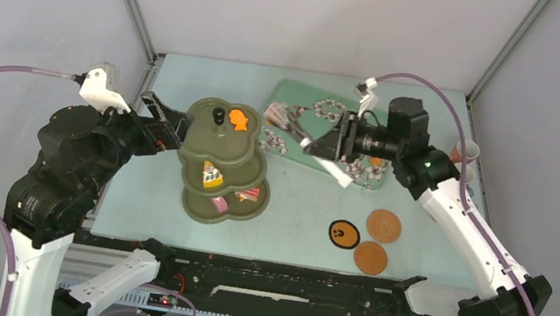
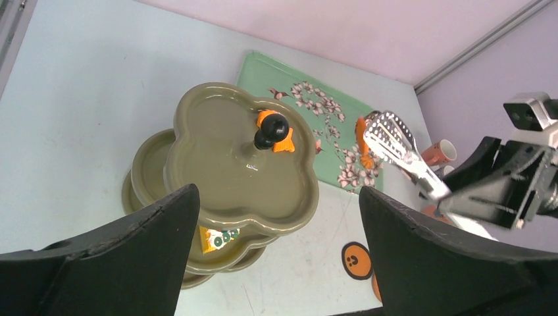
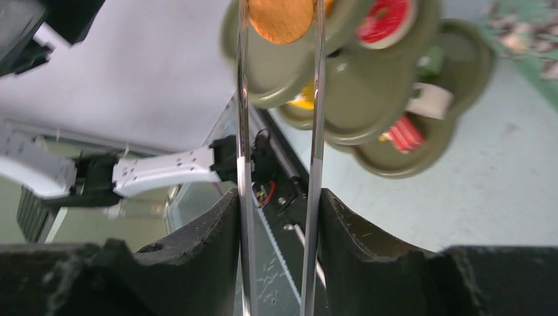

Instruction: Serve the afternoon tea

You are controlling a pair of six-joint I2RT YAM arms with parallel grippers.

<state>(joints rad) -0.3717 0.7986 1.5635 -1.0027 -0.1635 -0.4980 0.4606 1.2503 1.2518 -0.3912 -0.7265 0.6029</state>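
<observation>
The olive-green three-tier stand (image 1: 205, 138) (image 2: 217, 155) stands left of centre. An orange pastry (image 1: 238, 119) (image 2: 285, 142) lies by the black knob on its top tier. A yellow pastry (image 1: 211, 174) sits on the middle tier, a pink one (image 1: 219, 204) and a red one (image 1: 248, 195) on the bottom tier. My left gripper (image 1: 168, 123) (image 2: 276, 224) hangs open just left of the stand, holding nothing. My right gripper (image 1: 322, 142) (image 3: 279, 210) is shut on the metal tongs (image 1: 288, 121) (image 3: 245, 99), which pinch an orange pastry (image 3: 281, 16) (image 2: 360, 133) over the tray's left end.
The mint-green floral tray (image 1: 325, 108) lies at the back, right of the stand. A black-rimmed coaster (image 1: 343, 234) and two brown coasters (image 1: 384, 225) (image 1: 371, 258) lie near the front. A cup (image 1: 466, 153) stands by the right wall.
</observation>
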